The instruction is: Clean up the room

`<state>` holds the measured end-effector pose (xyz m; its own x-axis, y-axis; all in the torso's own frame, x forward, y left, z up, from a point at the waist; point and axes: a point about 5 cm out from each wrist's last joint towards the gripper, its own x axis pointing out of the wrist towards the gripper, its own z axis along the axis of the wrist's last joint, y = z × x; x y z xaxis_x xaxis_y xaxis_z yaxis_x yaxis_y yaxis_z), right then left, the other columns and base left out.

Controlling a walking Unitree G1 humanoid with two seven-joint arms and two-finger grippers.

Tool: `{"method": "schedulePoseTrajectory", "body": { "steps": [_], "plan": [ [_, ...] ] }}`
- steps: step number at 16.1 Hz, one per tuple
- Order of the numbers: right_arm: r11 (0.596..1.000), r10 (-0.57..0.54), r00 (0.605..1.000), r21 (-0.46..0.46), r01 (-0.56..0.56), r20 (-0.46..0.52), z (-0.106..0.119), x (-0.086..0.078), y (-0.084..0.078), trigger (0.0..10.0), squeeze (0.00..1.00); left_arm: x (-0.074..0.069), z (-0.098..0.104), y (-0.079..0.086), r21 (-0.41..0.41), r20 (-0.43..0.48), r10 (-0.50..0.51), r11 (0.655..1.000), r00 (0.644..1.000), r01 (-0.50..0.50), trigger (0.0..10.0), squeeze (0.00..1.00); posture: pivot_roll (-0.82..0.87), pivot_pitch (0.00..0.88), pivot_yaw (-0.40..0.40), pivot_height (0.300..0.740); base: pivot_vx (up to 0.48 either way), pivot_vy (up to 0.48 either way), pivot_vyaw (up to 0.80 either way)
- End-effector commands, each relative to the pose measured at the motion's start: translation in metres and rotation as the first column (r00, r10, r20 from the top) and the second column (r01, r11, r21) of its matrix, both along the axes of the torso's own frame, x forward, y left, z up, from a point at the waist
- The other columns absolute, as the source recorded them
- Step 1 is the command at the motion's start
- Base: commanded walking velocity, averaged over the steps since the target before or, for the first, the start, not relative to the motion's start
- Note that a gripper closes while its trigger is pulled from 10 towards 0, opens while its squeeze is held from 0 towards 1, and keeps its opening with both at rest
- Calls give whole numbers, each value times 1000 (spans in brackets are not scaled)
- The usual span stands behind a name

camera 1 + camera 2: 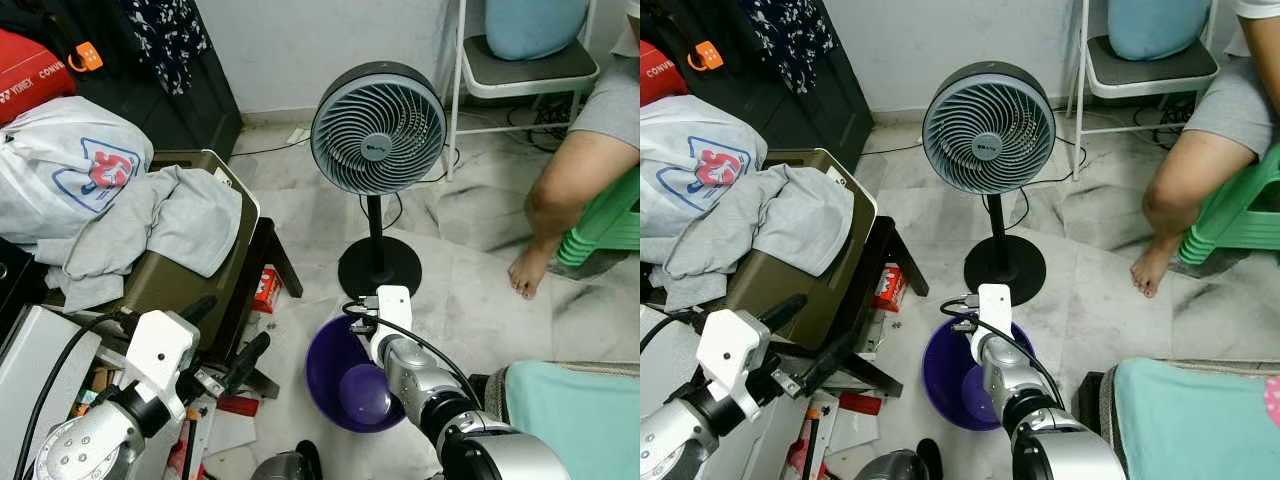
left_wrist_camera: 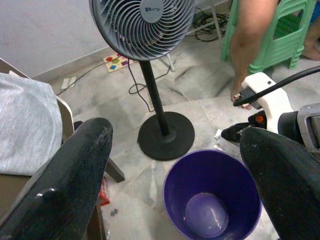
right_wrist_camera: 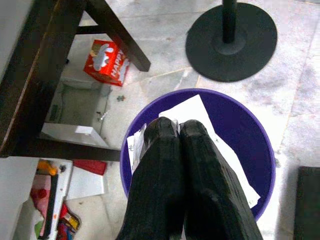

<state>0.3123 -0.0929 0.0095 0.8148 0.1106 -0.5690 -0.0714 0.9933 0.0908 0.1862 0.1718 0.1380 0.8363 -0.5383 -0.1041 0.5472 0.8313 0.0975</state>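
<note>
a sheet of white paper (image 3: 200, 125) is pinched between the closed fingers of the right gripper (image 3: 177, 131), held over the purple bucket (image 1: 325, 370) on the floor just near of the standing fan (image 1: 378, 130). the left gripper (image 2: 175, 165) is held wide open and empty, left of the bucket. if released off-centre, the paper could be blown or slid past the rim.

A purple plastic bucket (image 1: 335, 370) is placed on the marble floor (image 1: 470, 290), just in front of the round base of a grey pedestal fan (image 1: 378, 135). A red cardboard box (image 1: 266, 289) is found on the floor to the bucket's left, beside a dark wooden chair (image 1: 240, 290), on which grey crumpled clothes (image 1: 150, 225) are piled. White paper sheets (image 3: 195, 117) are held over the bucket by the right hand (image 3: 176, 131).
</note>
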Motion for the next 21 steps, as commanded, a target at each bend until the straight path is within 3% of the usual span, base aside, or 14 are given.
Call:
{"method": "schedulePoseTrajectory", "body": {
  "steps": [1,3,4,9,13,17,21],
  "plan": [
    [1000,-15,1000,-11,15,-8,-2,-2,2,10000,0,-2,1,3,14,-9,3,1000,1000,-3,10000,0,104,208,212,740,0,0,0],
    [997,-71,997,-24,72,19,2,2,-8,10000,24,-3,0,3,15,-13,4,1000,1000,-4,10000,0,104,208,216,740,0,0,0],
    [995,-92,995,-25,93,30,4,5,-12,10000,1000,-3,0,4,16,-14,4,1000,1000,-4,10000,0,101,206,217,740,0,0,0],
    [994,-106,993,-30,108,55,7,7,-13,10000,1000,-1,1,3,15,-10,9,1000,1000,-9,10000,0,102,204,216,740,0,0,0],
    [995,-81,987,-45,88,139,20,16,-9,10000,1000,-1,1,5,19,-6,24,1000,1000,-24,10000,0,104,203,213,740,0,0,0],
    [999,-3,948,32,-7,318,47,29,2,10000,1000,13,0,-4,-20,39,47,999,998,-47,10000,0,47,144,177,740,0,0,0],
    [994,100,870,-20,-103,484,70,18,-18,10000,1000,39,-1,-20,-85,85,67,995,994,-60,10000,0,-67,64,156,740,0,0,0]
  ]
}}
